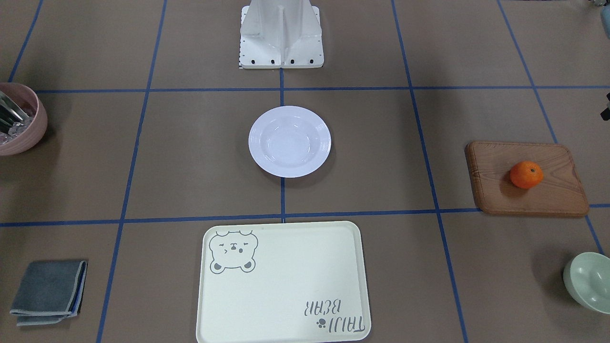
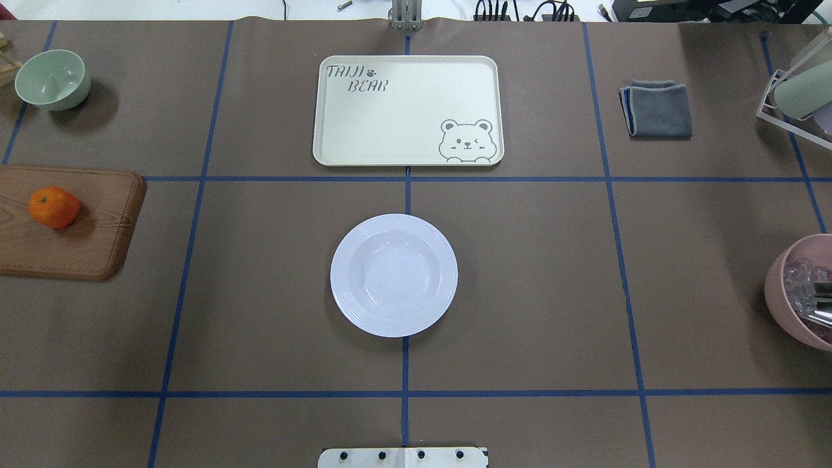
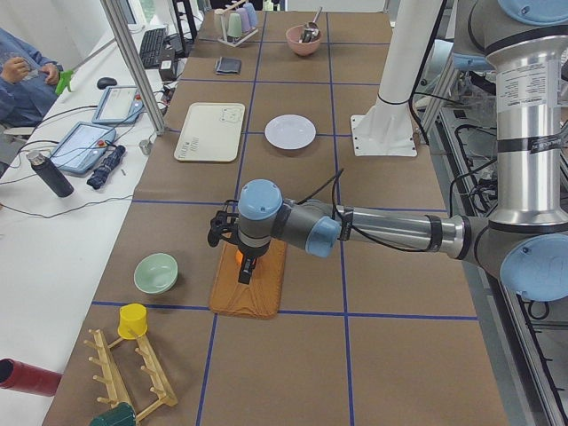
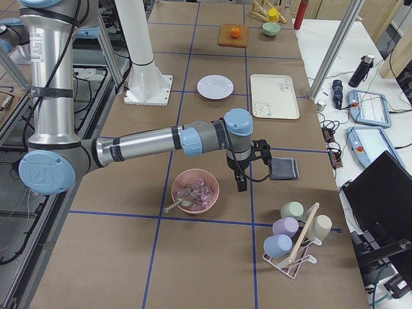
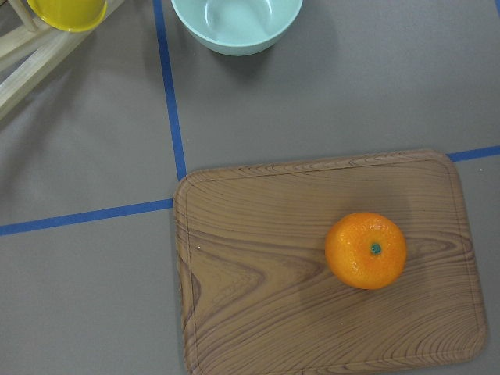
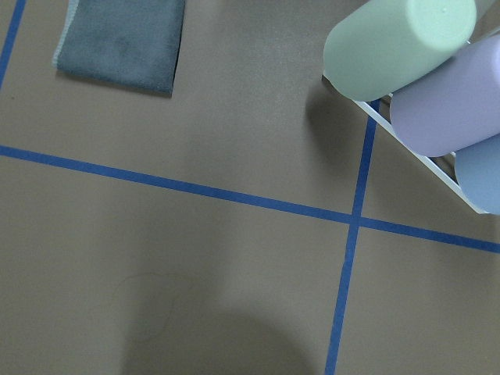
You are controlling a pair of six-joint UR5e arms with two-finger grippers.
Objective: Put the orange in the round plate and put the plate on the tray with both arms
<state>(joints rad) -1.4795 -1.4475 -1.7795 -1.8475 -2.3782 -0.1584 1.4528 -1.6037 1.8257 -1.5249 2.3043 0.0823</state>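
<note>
The orange (image 2: 54, 207) lies on a brown wooden board (image 2: 71, 250) at the table's left end; the left wrist view looks straight down on the orange (image 5: 366, 250). The empty white round plate (image 2: 394, 275) sits mid-table. Beyond it lies the cream bear tray (image 2: 403, 110), with nothing on it. My left gripper (image 3: 241, 262) hangs well above the board and partly covers the orange there. The right gripper (image 4: 242, 180) hovers between the pink bowl and the grey cloth. Neither wrist view shows fingers, so I cannot tell whether either gripper is open or shut.
A pale green bowl (image 2: 52, 79) stands beyond the board. A pink bowl (image 2: 803, 292) with ice and a scoop sits at the right end. A folded grey cloth (image 2: 656, 108) and a cup rack (image 4: 293, 238) are nearby. A wooden mug tree (image 3: 133, 364) holds a yellow cup.
</note>
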